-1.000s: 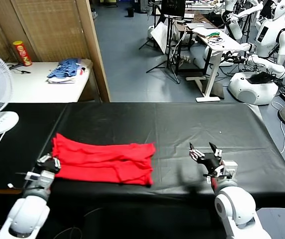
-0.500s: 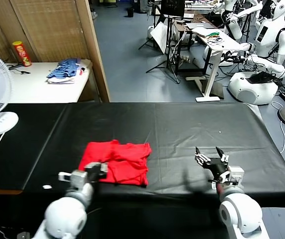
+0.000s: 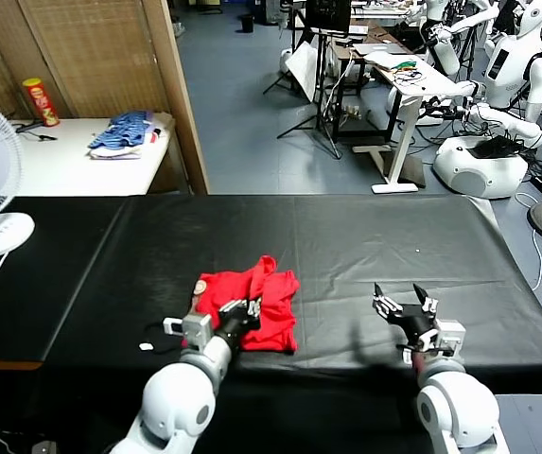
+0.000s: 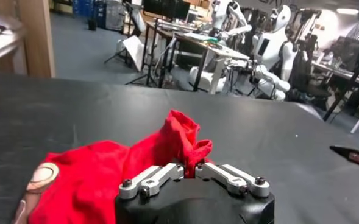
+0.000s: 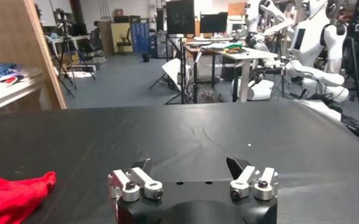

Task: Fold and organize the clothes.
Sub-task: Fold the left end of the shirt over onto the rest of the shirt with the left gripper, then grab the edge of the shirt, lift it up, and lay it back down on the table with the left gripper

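Left gripper (image 3: 243, 309) clenched on a raised fold of the red T-shirt (image 3: 261, 295), holding it up over the rest of the cloth. Shirt sits bunched mid-tabletop (image 3: 346, 236), toward the near edge, print showing in the left wrist view. Looks mid-fold: edges uneven, not flat, no neat stack. Right gripper (image 3: 404, 305) released, idle, well apart from the shirt.

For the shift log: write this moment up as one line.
left gripper: shut on red T-shirt, fold carried rightward | right gripper: open, idle over black table | shirt: bunched, fold unfinished
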Controlling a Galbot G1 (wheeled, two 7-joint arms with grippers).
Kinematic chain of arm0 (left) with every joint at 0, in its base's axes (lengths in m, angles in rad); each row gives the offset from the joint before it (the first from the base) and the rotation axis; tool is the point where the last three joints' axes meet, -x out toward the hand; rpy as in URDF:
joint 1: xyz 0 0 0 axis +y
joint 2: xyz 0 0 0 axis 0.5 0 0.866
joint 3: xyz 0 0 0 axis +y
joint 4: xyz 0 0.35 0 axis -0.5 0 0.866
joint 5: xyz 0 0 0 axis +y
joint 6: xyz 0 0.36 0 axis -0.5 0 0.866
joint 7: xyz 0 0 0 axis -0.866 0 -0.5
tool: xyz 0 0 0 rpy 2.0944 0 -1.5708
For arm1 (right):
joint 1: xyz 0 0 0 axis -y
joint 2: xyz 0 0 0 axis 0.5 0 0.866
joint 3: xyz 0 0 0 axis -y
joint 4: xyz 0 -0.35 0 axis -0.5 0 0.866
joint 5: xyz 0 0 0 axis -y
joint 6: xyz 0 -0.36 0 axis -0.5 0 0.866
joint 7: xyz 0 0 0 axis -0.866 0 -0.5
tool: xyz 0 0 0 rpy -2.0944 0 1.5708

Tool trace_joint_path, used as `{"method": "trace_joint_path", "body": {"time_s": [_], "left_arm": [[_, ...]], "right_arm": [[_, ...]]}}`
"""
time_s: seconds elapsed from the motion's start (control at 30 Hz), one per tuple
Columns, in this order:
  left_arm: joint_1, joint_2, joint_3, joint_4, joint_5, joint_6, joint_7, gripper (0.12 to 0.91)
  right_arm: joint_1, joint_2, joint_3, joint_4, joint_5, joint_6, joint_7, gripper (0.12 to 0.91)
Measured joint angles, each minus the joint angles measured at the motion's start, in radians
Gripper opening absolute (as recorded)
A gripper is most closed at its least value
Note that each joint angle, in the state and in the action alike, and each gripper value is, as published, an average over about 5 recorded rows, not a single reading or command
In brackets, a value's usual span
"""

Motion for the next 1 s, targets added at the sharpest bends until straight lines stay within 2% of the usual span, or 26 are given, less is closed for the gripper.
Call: {"method": "trace_joint_path", "body": {"time_s": [0.1, 0.13, 0.33, 0.4, 0.5, 0.63, 0.8, 0.9, 1.0], "left_arm": [[0.002, -0.015, 0.006, 0.004, -0.008, -0.001, -0.003, 0.213], [0.003, -0.021, 0.008, 0.005, -0.015, -0.001, -0.004, 0.249], [0.021, -0.056, 0.018, -0.005, -0.094, 0.006, -0.032, 0.57], [0.03, -0.06, 0.015, -0.02, -0.117, 0.007, -0.036, 0.681], [0.037, -0.052, -0.001, -0.046, -0.118, -0.005, -0.034, 0.777], [0.05, -0.019, -0.042, -0.063, -0.068, -0.046, -0.029, 0.797], [0.085, 0.035, -0.119, -0.057, -0.018, -0.076, -0.015, 0.798], [0.106, 0.046, -0.163, -0.048, -0.007, -0.086, -0.011, 0.798], [0.121, 0.044, -0.192, -0.039, 0.002, -0.096, -0.007, 0.798]], "right_arm": [[0.009, -0.005, -0.009, -0.007, 0.0, 0.001, -0.008, 0.798], [0.012, -0.008, -0.013, -0.01, 0.0, 0.001, -0.01, 0.798], [0.045, -0.026, -0.052, -0.032, 0.001, 0.009, -0.038, 0.798], [0.063, -0.036, -0.075, -0.042, 0.006, 0.014, -0.062, 0.798], [0.094, -0.052, -0.122, -0.057, 0.012, 0.022, -0.109, 0.798], [0.15, -0.067, -0.214, -0.085, -0.003, 0.025, -0.158, 0.798], [0.23, -0.057, -0.35, -0.14, -0.081, 0.023, -0.188, 0.798], [0.257, -0.041, -0.418, -0.183, -0.161, 0.019, -0.181, 0.798], [0.262, -0.029, -0.455, -0.218, -0.264, 0.022, -0.146, 0.798]]}}
